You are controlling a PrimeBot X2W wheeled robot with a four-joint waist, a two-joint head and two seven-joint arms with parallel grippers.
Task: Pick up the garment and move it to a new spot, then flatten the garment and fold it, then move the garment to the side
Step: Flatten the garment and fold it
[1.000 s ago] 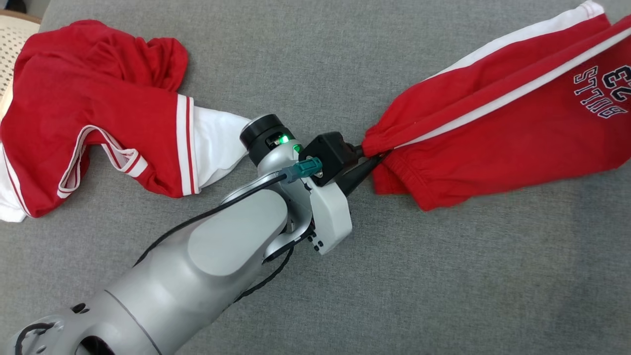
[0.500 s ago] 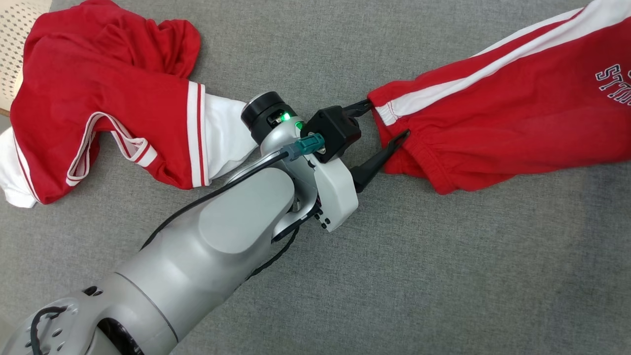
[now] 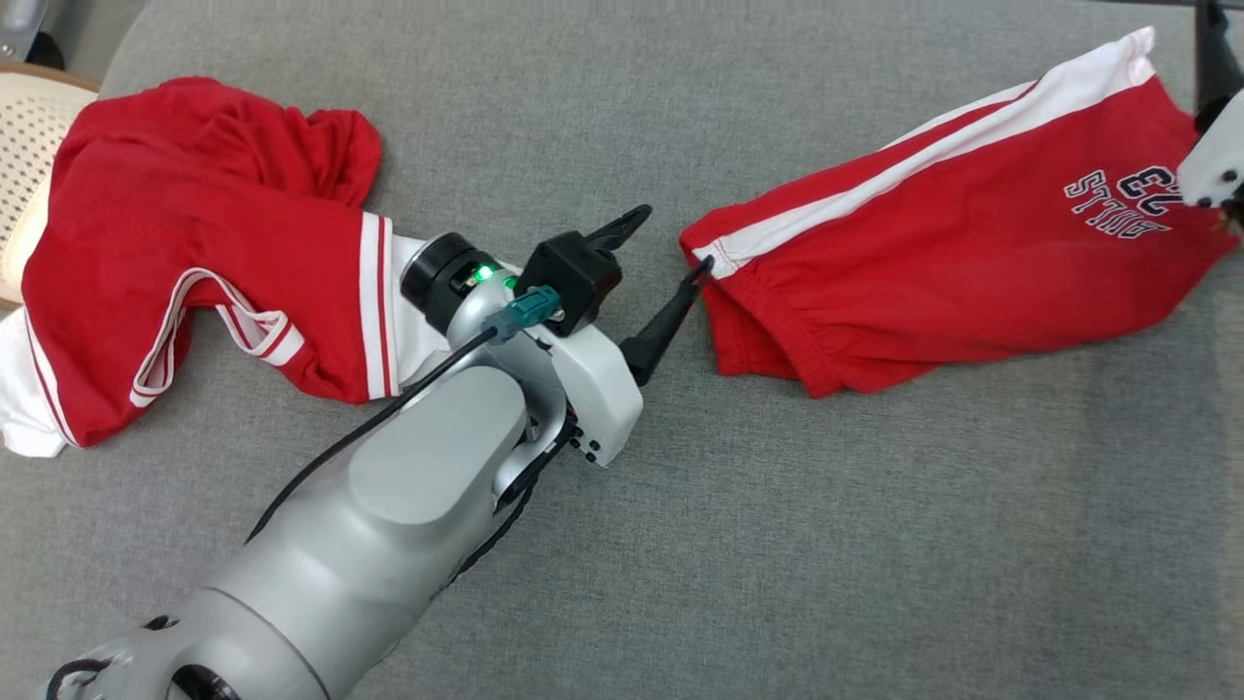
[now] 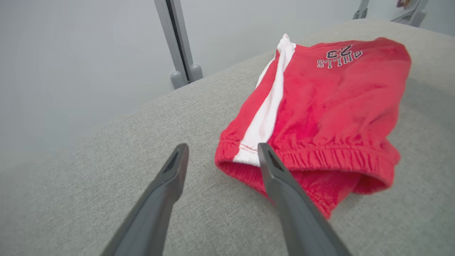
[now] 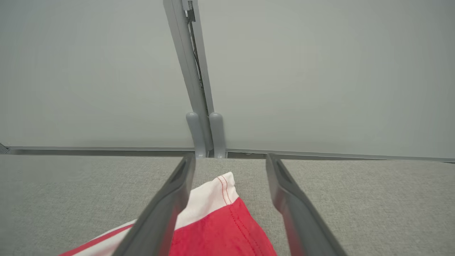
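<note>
The garment, red shorts [image 3: 952, 253] with a white side stripe and "BULLS 23" print, lies flat on the grey cushion. My left gripper [image 3: 675, 238] is open at the elastic waistband, one fingertip touching its white corner. In the left wrist view the left gripper [image 4: 223, 147] stands open with the shorts [image 4: 330, 106] just past its tips, nothing gripped. At the right edge of the head view, the pale housing of my right arm [image 3: 1213, 165] hangs over the leg hem. My right gripper [image 5: 230, 158] is open above the white hem corner of the shorts [image 5: 227, 227].
A second red and white garment [image 3: 194, 243] lies crumpled at the left, partly under my left wrist. A cream woven chair seat [image 3: 29, 126] shows at the far left edge. Behind the grey cushion [image 3: 875, 544] stands a pale wall with a metal post [image 5: 199, 106].
Both grippers have opened and let go of the shorts, which now rest on the cushion. My left gripper has drawn back a little from the waistband. The head camera has shifted.
</note>
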